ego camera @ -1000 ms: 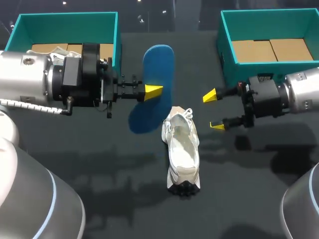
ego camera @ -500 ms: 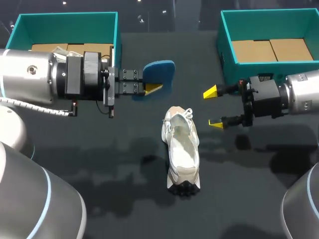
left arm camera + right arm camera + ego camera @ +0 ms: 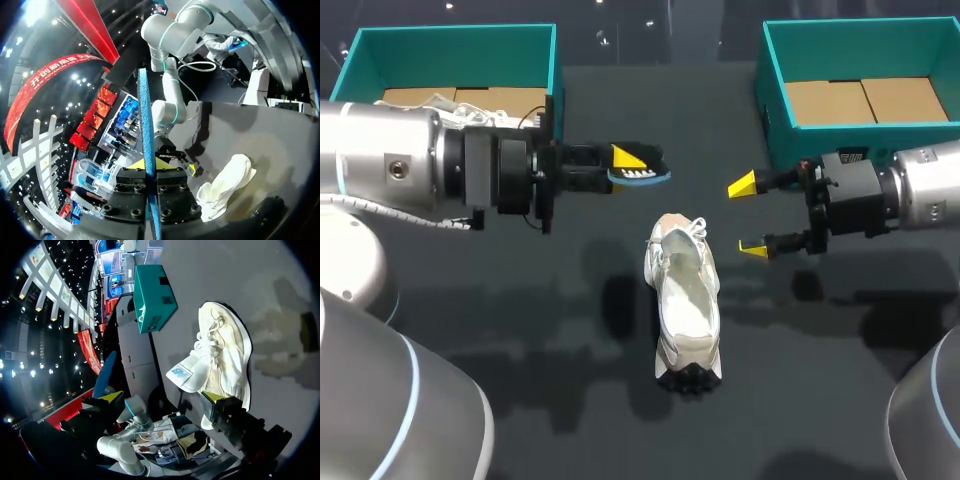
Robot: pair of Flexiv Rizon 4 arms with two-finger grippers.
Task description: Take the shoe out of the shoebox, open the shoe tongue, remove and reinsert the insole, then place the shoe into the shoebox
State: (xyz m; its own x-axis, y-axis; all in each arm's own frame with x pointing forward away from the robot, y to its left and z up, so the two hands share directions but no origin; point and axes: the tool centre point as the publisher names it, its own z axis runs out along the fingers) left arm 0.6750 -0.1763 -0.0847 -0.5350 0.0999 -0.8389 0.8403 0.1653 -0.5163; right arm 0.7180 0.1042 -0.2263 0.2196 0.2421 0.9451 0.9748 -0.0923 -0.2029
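A white shoe (image 3: 686, 300) stands on its sole mid-table, laced end toward the far side, its tongue (image 3: 181, 375) folded out. My left gripper (image 3: 632, 163) hovers above and to the left of the laced end, shut on the blue insole (image 3: 642, 176), which shows edge-on. In the left wrist view the insole (image 3: 145, 125) rises as a thin blue strip from between the fingers, with the shoe (image 3: 226, 184) off to one side. My right gripper (image 3: 748, 218) stands open just right of the shoe and holds nothing. One fingertip (image 3: 212, 395) lies close beside the shoe (image 3: 223, 357).
A teal shoebox (image 3: 552, 70) with a cardboard floor stands at the far left, behind my left arm. A second teal box (image 3: 772, 100) stands at the far right, behind my right arm. Dark table surface lies all round the shoe.
My left wrist has turned, bringing the insole from face-on to edge-on. Its gripper has moved a little right, toward the shoe. The right arm and the shoe have stayed still.
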